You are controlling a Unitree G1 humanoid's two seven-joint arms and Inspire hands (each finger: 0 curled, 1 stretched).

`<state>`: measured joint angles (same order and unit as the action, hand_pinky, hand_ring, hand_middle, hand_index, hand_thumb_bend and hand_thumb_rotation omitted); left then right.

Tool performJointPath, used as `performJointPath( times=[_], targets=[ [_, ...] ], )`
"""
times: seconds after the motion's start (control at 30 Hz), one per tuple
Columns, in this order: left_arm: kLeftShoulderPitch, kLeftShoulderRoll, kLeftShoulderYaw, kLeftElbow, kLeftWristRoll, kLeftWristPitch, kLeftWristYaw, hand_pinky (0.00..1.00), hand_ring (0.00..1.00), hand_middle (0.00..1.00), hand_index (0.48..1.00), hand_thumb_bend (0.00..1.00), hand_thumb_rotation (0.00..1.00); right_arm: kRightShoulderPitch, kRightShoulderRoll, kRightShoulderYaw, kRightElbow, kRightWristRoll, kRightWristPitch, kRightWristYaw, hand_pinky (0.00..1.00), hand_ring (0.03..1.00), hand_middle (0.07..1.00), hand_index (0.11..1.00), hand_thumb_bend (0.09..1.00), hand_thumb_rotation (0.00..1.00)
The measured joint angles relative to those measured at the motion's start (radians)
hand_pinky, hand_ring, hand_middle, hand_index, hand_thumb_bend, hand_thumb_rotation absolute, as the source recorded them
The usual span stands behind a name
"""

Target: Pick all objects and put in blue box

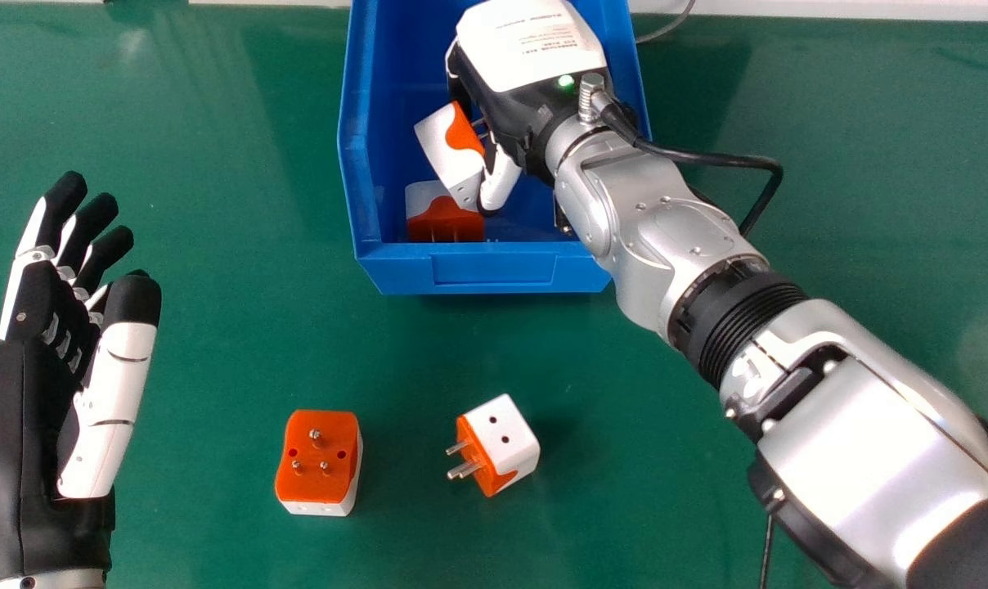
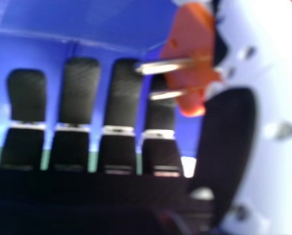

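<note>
- My right robot hand [image 1: 527,49] is only a little open, its fingers fairly straight, inside the blue box [image 1: 494,270] at the far edge of the desk [image 1: 216,343].
- The tilted adapter [image 1: 449,151] is in the box, against my thumb; I cannot tell whether it bears on the lower adapter [image 1: 445,221] too.
- Two more sit nearer the desk's near edge: the pins-up adapter [image 1: 318,458] and, to its right, the sideways adapter [image 1: 510,438].
- My left robot hand [image 1: 20,425] is idle and open over the desk's left side.
- If I lift out now, the tilted adapter comes along, held in my grip.
- Pulling back low could knock my knuckles against the box wall and shift it.
- The head view gives me the two adapters to be fetched and the lower one in the box.
- The right hand view gives me the tilted adapter's two pins, aimed across my fingers.
</note>
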<state>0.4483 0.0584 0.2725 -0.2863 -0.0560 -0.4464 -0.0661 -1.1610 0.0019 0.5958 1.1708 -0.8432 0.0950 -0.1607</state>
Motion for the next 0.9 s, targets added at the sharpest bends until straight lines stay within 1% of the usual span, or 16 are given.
performJointPath(
  times=[0.03, 0.13, 0.3, 0.4, 0.57, 0.6, 0.63, 0.67, 0.73, 0.8, 0.83, 0.87, 0.9],
  targets=[
    [0.0, 0.0, 0.0, 0.0, -0.003, 0.0, 0.0, 0.85, 0.9, 0.93, 0.934, 0.69, 0.79, 0.0, 0.0, -0.002, 0.0, 0.01, -0.002, -0.008, 0.31, 0.4, 0.501, 0.502, 0.514, 0.0],
    [0.002, -0.001, 0.0, 0.0, -0.001, 0.001, 0.005, 0.85, 0.9, 0.93, 0.934, 0.69, 0.79, 0.001, -0.001, -0.009, 0.0, 0.025, -0.016, -0.043, 0.31, 0.4, 0.502, 0.498, 0.515, 0.0],
    [0.004, -0.002, 0.001, 0.0, -0.002, 0.0, 0.008, 0.85, 0.9, 0.92, 0.934, 0.7, 0.79, 0.005, 0.0, -0.024, 0.0, 0.063, -0.033, -0.09, 0.31, 0.391, 0.494, 0.494, 0.516, 0.0],
    [0.004, -0.004, 0.001, 0.0, -0.002, 0.0, 0.014, 0.84, 0.9, 0.92, 0.932, 0.71, 0.79, 0.006, 0.0, -0.028, 0.0, 0.081, -0.039, -0.09, 0.31, 0.389, 0.489, 0.493, 0.516, 0.0],
    [0.004, -0.009, -0.001, -0.001, -0.002, 0.001, 0.023, 0.84, 0.89, 0.92, 0.931, 0.71, 0.78, 0.007, 0.0, -0.027, 0.0, 0.086, -0.038, -0.091, 0.32, 0.39, 0.484, 0.495, 0.516, 0.0],
    [0.004, -0.009, -0.001, -0.002, -0.002, 0.001, 0.024, 0.84, 0.89, 0.92, 0.929, 0.72, 0.78, 0.007, 0.0, -0.026, 0.0, 0.086, -0.037, -0.09, 0.34, 0.413, 0.481, 0.501, 0.517, 0.0],
    [0.005, -0.009, -0.002, -0.004, -0.002, 0.001, 0.024, 0.84, 0.89, 0.92, 0.929, 0.72, 0.78, 0.007, 0.0, -0.022, 0.0, 0.085, -0.036, -0.09, 0.34, 0.413, 0.481, 0.501, 0.517, 0.0],
    [0.005, -0.009, -0.003, -0.005, -0.001, 0.001, 0.024, 0.83, 0.89, 0.91, 0.926, 0.72, 0.78, 0.007, -0.001, -0.017, 0.0, 0.083, -0.033, -0.089, 0.4, 0.479, 0.545, 0.563, 0.548, 0.05],
    [0.006, -0.009, -0.003, -0.005, -0.001, 0.0, 0.023, 0.83, 0.89, 0.91, 0.926, 0.72, 0.78, 0.007, -0.001, -0.007, 0.0, 0.082, -0.02, -0.082, 0.4, 0.479, 0.545, 0.563, 0.548, 0.05],
    [0.008, -0.008, -0.004, -0.005, -0.002, 0.0, 0.021, 0.83, 0.89, 0.92, 0.928, 0.72, 0.78, 0.007, -0.003, -0.002, 0.0, 0.082, -0.017, -0.065, 0.51, 0.595, 0.651, 0.658, 0.592, 0.14],
    [0.008, -0.008, -0.004, -0.005, -0.002, 0.0, 0.02, 0.83, 0.89, 0.92, 0.928, 0.72, 0.78, 0.007, -0.004, -0.002, 0.0, 0.083, -0.016, -0.058, 0.55, 0.636, 0.689, 0.692, 0.608, 0.17],
    [0.009, -0.008, -0.004, -0.005, -0.002, 0.001, 0.02, 0.83, 0.89, 0.92, 0.928, 0.72, 0.78, 0.007, -0.004, -0.001, -0.001, 0.083, -0.016, -0.052, 0.55, 0.636, 0.689, 0.692, 0.608, 0.17],
    [0.009, -0.008, -0.004, -0.006, -0.002, 0.001, 0.021, 0.83, 0.89, 0.92, 0.929, 0.72, 0.78, 0.007, -0.005, 0.0, -0.001, 0.083, -0.016, -0.048, 0.59, 0.671, 0.719, 0.719, 0.622, 0.19]
  ],
)
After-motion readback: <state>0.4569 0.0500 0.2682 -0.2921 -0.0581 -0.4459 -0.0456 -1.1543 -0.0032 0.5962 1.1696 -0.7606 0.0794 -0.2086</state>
